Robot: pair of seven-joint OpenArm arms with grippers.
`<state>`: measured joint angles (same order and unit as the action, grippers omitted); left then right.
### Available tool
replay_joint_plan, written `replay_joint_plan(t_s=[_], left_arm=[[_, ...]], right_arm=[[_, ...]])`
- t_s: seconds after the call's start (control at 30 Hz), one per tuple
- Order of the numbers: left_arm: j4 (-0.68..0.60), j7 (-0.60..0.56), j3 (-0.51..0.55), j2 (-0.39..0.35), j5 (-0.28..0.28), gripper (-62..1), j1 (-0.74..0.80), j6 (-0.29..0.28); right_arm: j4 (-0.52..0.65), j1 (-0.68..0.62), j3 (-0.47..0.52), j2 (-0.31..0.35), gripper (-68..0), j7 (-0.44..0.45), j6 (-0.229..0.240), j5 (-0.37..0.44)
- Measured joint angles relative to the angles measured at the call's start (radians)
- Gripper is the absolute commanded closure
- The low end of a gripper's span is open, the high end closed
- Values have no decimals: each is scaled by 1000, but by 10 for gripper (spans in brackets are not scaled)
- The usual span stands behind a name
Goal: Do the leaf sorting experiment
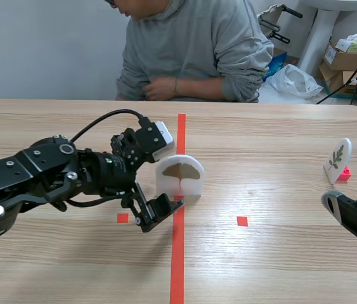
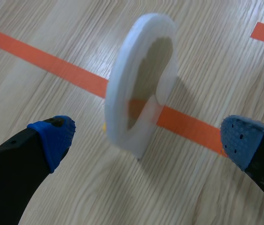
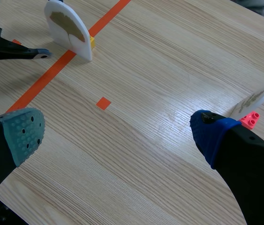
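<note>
The right gripper point(image 3: 115, 133) is resting low with its fingers wide apart. The left gripper point(image 2: 148, 138) is holding its fingers wide too, probably so the leaf card point(image 2: 141, 79) can fit between them. The card is standing up on the orange line point(image 1: 177, 266), its leaf stem pointing down and its flat face looking toward the robot. A person point(image 1: 191, 44) is sitting behind.

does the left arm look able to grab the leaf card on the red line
Probably yes: the left end effector is open, the leaf card stands just ahead of its fingers, nothing between.
</note>
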<state>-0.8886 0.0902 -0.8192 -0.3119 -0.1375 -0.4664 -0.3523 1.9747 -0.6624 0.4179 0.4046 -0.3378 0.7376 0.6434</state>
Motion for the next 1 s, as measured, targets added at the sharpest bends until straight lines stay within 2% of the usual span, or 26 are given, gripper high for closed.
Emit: replay_joint_plan(t_s=[0.17, 0.4, 0.43, 0.6, 0.8, 1.0], left_arm=[[90, -18, -2, 70, 39, -623, -16, 0], [130, -37, -2, 90, 44, -623, -15, 0], [130, -37, -2, 90, 44, -597, -15, 0], [130, -41, -2, 90, 44, -385, -15, 0], [130, -58, -2, 90, 44, -312, -15, 0], [130, -80, -2, 90, 43, -182, -15, 0]], right_arm=[[0, 0, 0, 0, -646, 0, 0, 0], [0, 0, 0, 0, -646, 0, 0, 0], [0, 0, 0, 0, -646, 0, 0, 0], [0, 0, 0, 0, -646, 0, 0, 0], [0, 0, 0, 0, -646, 0, 0, 0], [0, 0, 0, 0, -646, 0, 0, 0]])
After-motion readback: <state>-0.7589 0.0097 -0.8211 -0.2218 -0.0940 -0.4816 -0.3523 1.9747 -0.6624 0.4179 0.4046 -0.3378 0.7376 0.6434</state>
